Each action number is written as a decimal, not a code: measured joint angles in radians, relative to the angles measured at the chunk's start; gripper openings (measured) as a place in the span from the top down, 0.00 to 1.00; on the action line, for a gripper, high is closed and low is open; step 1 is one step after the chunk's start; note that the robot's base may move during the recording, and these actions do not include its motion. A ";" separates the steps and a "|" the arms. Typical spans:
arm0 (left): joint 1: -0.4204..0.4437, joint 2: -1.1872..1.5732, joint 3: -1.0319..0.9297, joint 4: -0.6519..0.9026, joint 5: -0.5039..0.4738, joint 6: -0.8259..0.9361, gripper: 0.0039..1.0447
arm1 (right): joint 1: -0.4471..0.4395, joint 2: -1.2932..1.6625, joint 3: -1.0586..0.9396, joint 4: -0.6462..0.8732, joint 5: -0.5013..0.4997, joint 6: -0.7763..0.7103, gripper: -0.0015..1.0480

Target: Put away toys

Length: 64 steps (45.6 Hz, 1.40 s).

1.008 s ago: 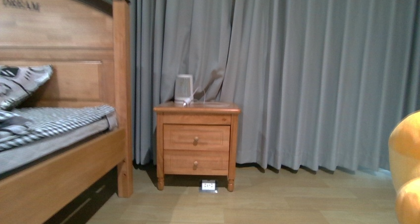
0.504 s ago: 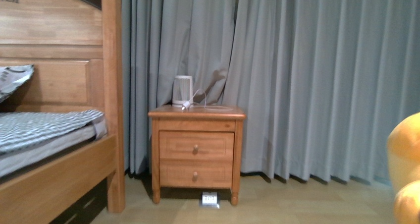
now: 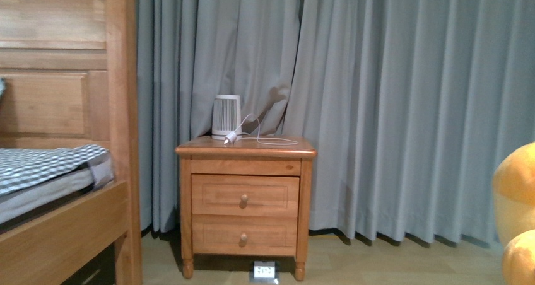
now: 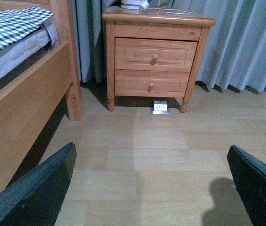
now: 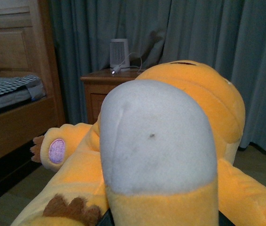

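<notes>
At the far right edge of the front view, the soft orange-yellow plush animal bulges into frame, near the robot and well apart from the two-drawer wooden nightstand that stands against the grey pleated curtain, with the wooden bed frame to the left. In the right wrist view the toy fills much of the lower middle, so it probably rides on that arm, but the right gripper is hidden behind the fur and I cannot tell how its fingers sit. The left gripper hangs over bare wood floor with its black fingers spread wide and nothing between them.

No bin or shelf for toys shows, so the step in hand looks like carrying. Doing it well means moving slowly and holding the bulky body high enough to clear the floor and furniture. The toy's long axis seems to run away from the right wrist camera toward the curtain; a pale grey rounded panel faces the lens and one round pink-lilac paw pad reaches toward the bed side.
</notes>
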 joint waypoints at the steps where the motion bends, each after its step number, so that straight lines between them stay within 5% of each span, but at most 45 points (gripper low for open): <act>1: 0.000 0.001 0.000 0.000 0.000 0.000 0.06 | 0.000 0.000 0.000 0.000 0.003 0.000 0.92; 64: 0.001 -0.001 0.000 0.000 -0.001 0.000 0.06 | 0.001 0.000 0.000 0.000 0.005 -0.002 0.92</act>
